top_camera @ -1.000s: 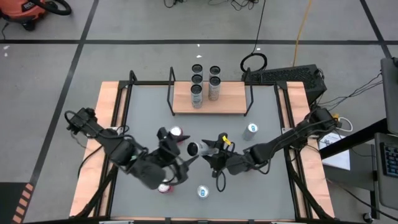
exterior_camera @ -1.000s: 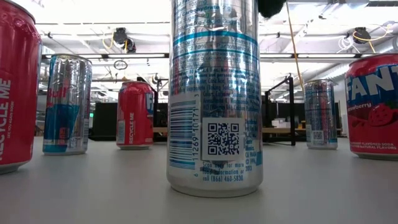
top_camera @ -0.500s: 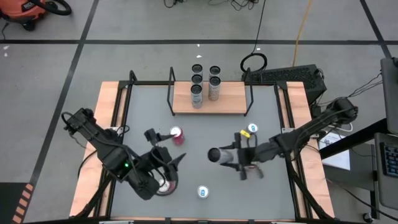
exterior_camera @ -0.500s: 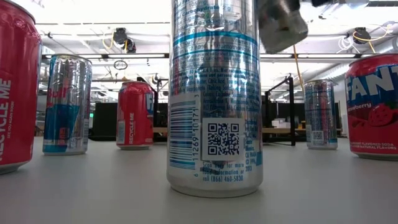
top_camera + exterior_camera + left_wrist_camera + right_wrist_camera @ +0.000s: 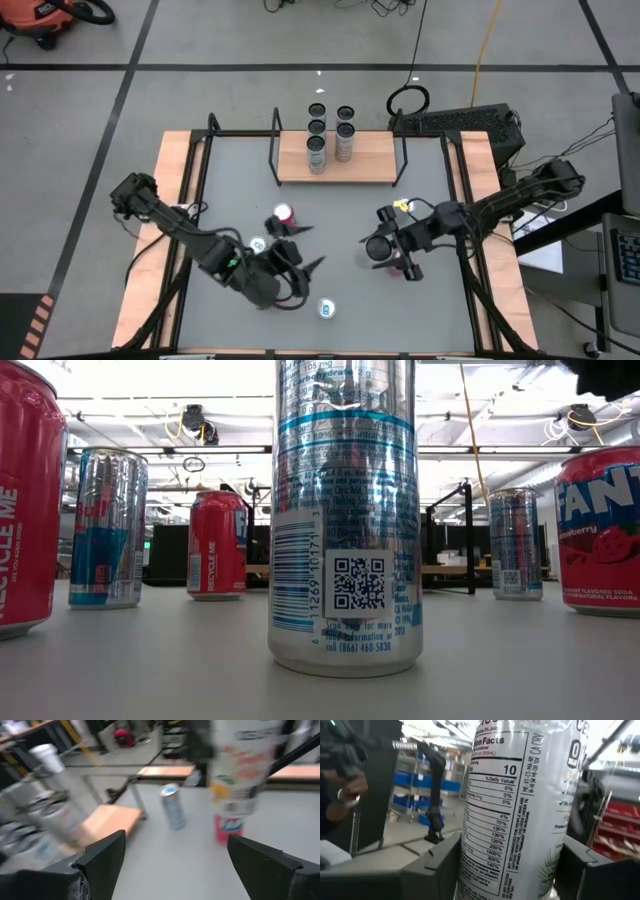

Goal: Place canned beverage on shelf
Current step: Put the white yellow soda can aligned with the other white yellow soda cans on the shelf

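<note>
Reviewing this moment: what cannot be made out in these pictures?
- Held can: top and bottom cut off by the right wrist view's edges; the brand cannot be read.
- Left wrist view: motion blur smears the cans, so their labels are unreadable.
- Shelf: in the low view a close silver can blocks most of it.

The grey surface (image 5: 330, 215) carries the shelf (image 5: 370, 160) at its far edge, with five slim cans standing on and just behind the board's left half. A red can (image 5: 284, 213) stands near the surface's middle, and a silver can (image 5: 326, 309) at its near edge.
</note>
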`<state>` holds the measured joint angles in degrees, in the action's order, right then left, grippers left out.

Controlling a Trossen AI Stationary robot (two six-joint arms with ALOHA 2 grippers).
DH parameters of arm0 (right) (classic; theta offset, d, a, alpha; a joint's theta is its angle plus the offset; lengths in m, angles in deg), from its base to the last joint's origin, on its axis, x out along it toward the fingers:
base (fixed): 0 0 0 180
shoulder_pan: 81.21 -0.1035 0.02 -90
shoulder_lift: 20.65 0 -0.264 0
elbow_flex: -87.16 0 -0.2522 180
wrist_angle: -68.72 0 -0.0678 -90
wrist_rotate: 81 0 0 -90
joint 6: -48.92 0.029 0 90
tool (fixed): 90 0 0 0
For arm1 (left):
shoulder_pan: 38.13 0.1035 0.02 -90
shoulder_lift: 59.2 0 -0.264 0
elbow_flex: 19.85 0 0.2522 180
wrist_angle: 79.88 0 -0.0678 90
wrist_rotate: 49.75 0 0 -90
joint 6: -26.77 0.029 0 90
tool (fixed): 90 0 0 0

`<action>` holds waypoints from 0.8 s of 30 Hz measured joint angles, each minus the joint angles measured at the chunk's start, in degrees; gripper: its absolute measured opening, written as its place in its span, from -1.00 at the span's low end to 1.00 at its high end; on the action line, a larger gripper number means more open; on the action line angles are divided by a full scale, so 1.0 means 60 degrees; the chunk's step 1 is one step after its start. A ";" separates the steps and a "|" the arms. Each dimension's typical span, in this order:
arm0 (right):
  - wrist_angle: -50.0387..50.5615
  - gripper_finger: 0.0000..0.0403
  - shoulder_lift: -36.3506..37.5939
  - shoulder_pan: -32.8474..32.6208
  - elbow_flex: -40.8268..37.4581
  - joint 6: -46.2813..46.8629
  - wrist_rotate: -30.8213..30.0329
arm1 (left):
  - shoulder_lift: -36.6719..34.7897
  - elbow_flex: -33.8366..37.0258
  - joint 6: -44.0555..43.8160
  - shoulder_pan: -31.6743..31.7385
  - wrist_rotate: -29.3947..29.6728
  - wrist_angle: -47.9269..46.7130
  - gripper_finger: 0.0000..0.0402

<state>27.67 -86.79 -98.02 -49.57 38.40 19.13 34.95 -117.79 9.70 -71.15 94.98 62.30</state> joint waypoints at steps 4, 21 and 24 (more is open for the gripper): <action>-0.0753 0.03 -0.0006 0.0344 0.0000 0.0246 0.0835 | 0.0000 0.0980 0.1001 0.0280 -0.0834 0.2694 0.74; -0.1340 0.03 -0.0106 0.0435 0.0007 0.0348 0.0862 | 0.1010 0.2396 0.2964 0.1535 -0.3819 0.8556 0.74; -0.1331 0.03 -0.0110 0.0436 0.0007 0.0199 0.0856 | 0.1343 0.2396 0.2929 0.1703 -0.4386 0.9145 0.74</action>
<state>19.68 -87.45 -95.40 -49.52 39.59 24.27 43.01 -103.41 27.28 -60.93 68.66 117.17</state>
